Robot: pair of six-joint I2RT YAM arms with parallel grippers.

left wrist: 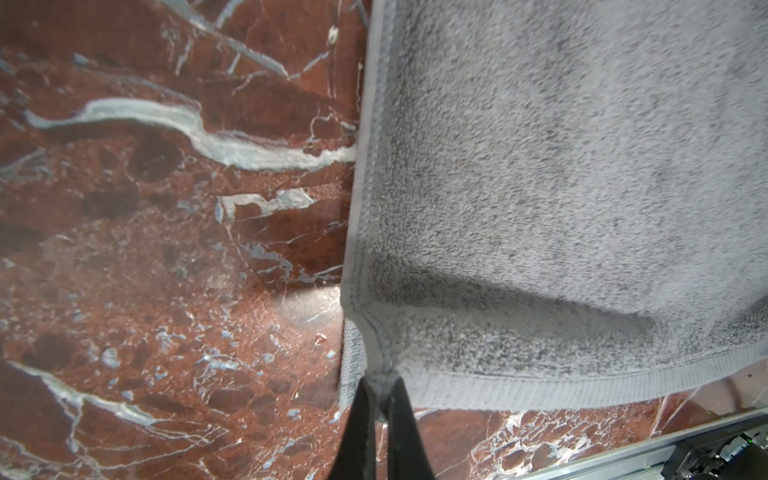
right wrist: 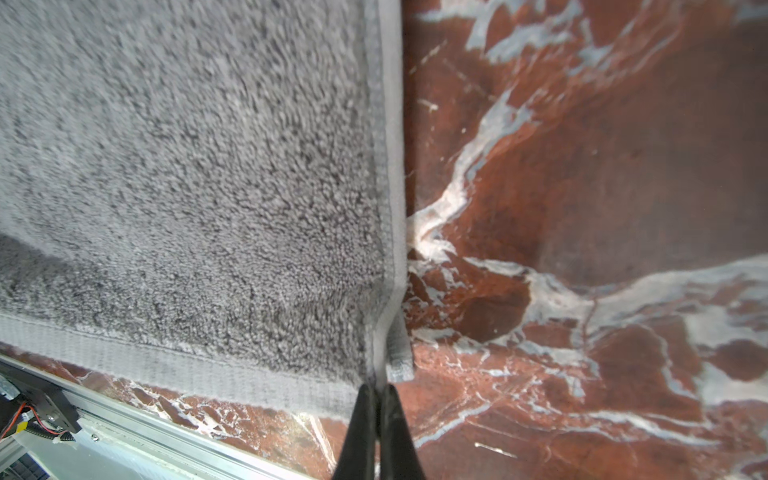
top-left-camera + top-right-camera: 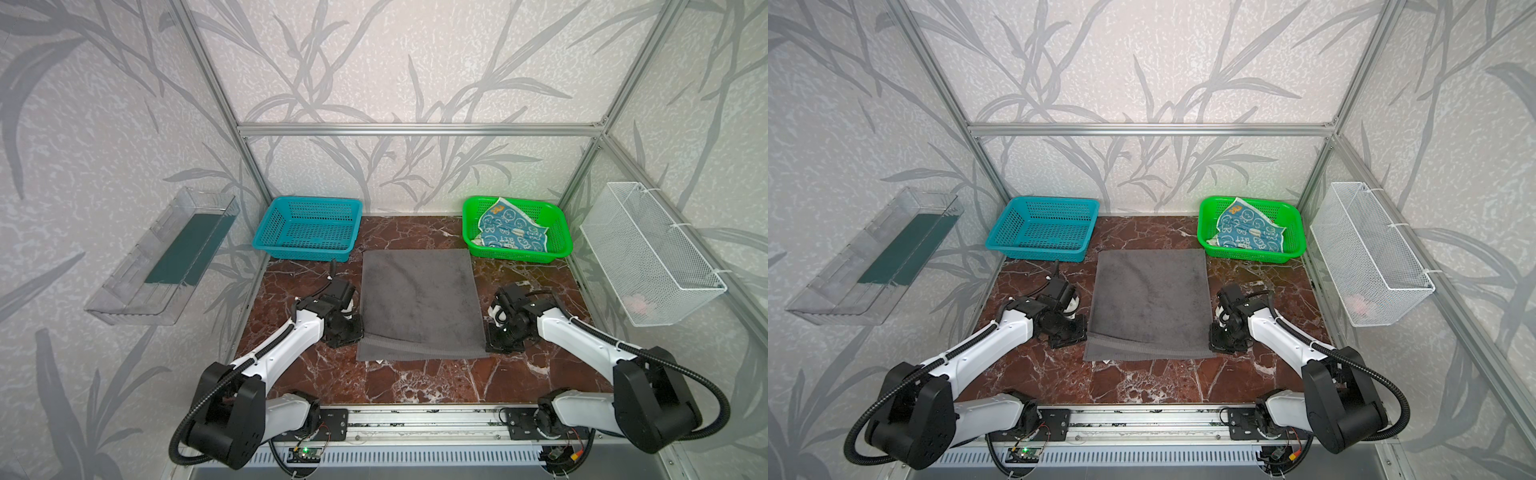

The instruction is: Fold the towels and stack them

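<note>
My left gripper [image 1: 381, 385] and right gripper [image 2: 378, 388] each pinch a corner of the grey towel [image 3: 417, 299], seemingly tilted downward.

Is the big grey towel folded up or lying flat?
Mostly flat: grey towel lies spread on table, near corners pinched by left claw and right claw.

White arm links [image 3: 299, 332], black joints [image 3: 232, 419], ribbed black cables [image 3: 173, 446]; left gripper [image 1: 381, 395] fingers [image 1: 358, 432] black.

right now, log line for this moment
grey towel: spread on marble table | left gripper: shut on near-left corner | right gripper: shut on near-right corner | teal bunny towel: in green basket
</note>
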